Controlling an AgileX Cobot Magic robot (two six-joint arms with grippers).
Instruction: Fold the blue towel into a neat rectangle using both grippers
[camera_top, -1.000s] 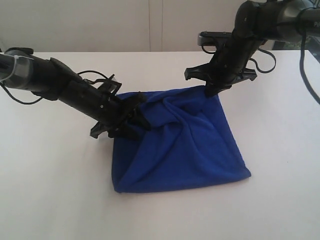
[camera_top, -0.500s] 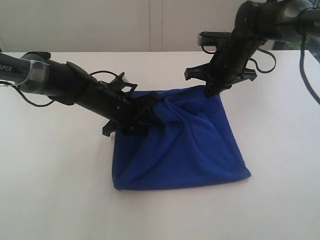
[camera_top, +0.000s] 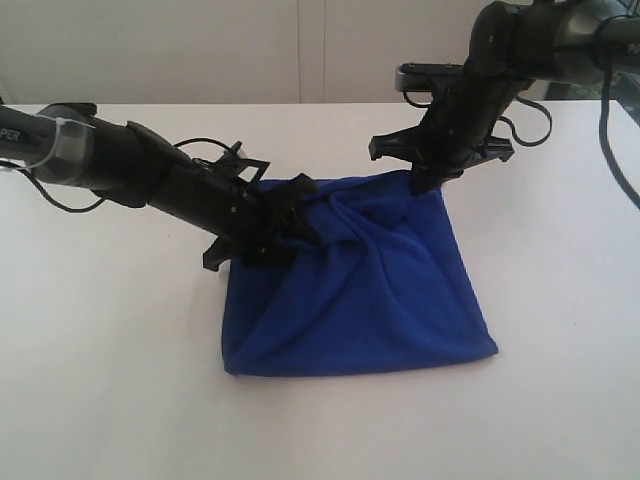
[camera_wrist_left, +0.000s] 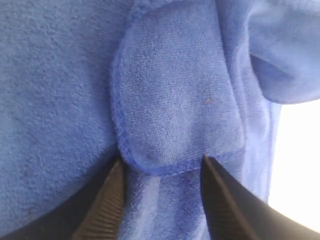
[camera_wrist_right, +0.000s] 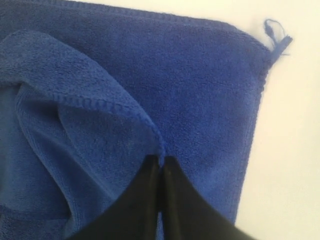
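My left hand (camera_wrist_left: 162, 160) has its two ribbed fingers apart, straddling cloth without pinching it. A rounded, hemmed corner flap (camera_wrist_left: 175, 100) of the blue towel (camera_top: 370, 300) lies just beyond the tips. My right hand (camera_wrist_right: 161, 159) is pressed together, clamped on a folded hem of the upper layer, with the towel's loop tag (camera_wrist_right: 277, 40) at the corner just past it. The edge strung between the two hands is the line that matters. From it the body of the towel spreads away from both hands across the white bench (camera_top: 120, 380), ending in a soft rounded fold at the far side. Creases fan out from the left hand's bunch toward that fold, so I judge the slack sits on the left. That hand is nearer the loose corner, and I would have it take the flap and draw it away from the right hand, along the edge.
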